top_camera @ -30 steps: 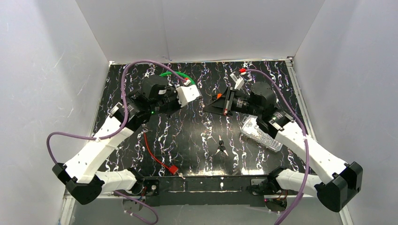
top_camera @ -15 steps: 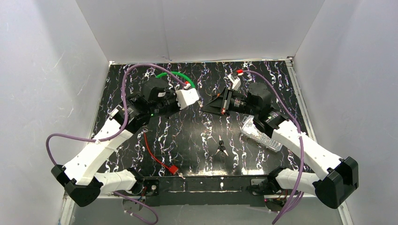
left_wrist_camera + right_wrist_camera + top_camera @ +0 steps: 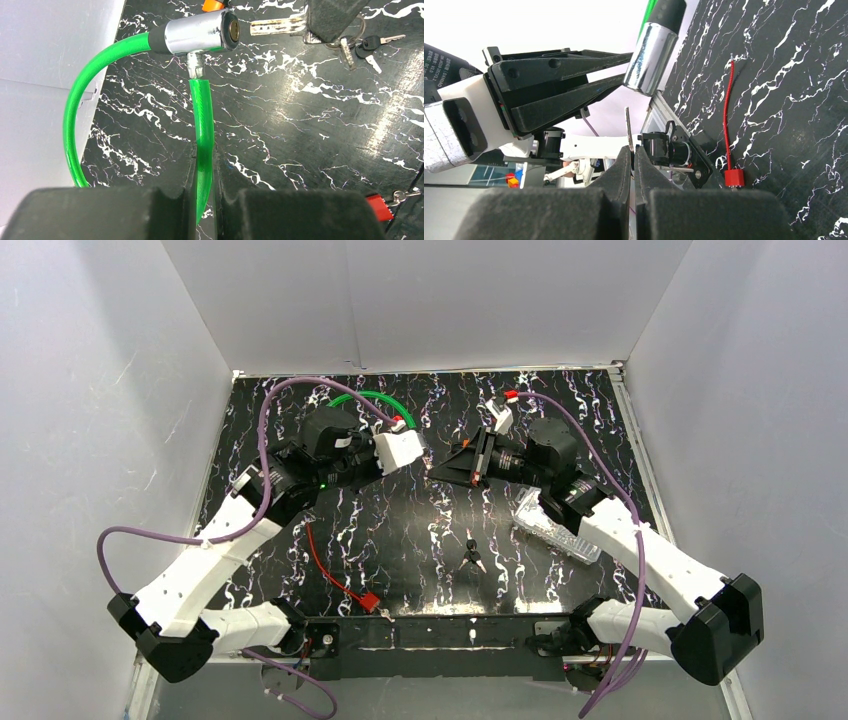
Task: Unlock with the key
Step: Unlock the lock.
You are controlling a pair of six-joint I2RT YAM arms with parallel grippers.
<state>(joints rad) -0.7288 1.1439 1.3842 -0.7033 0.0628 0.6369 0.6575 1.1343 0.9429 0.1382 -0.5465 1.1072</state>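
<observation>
My left gripper (image 3: 204, 150) is shut on the green cable (image 3: 201, 115) of a cable lock. The cable's loop (image 3: 365, 397) arcs off to the left. The lock's chrome barrel (image 3: 200, 34) lies crosswise above the fingers, its keyhole (image 3: 232, 31) facing right. My right gripper (image 3: 631, 150) is shut on the silver key (image 3: 277, 26). The key's blade points at the keyhole, with its tip a short gap away. In the right wrist view the thin blade (image 3: 627, 127) sticks up just below the barrel (image 3: 651, 57). A key ring (image 3: 347, 42) hangs from the key.
A bunch of black-headed keys (image 3: 472, 555) lies on the black marbled table (image 3: 400, 530) near the middle front. A red cable with a red block (image 3: 367, 601) lies front left of them. A clear plastic packet (image 3: 556, 528) sits under the right forearm. White walls enclose the table.
The right arm has shifted a little left, bringing the key closer to the barrel. The left arm has barely moved. Both grips are unchanged.
</observation>
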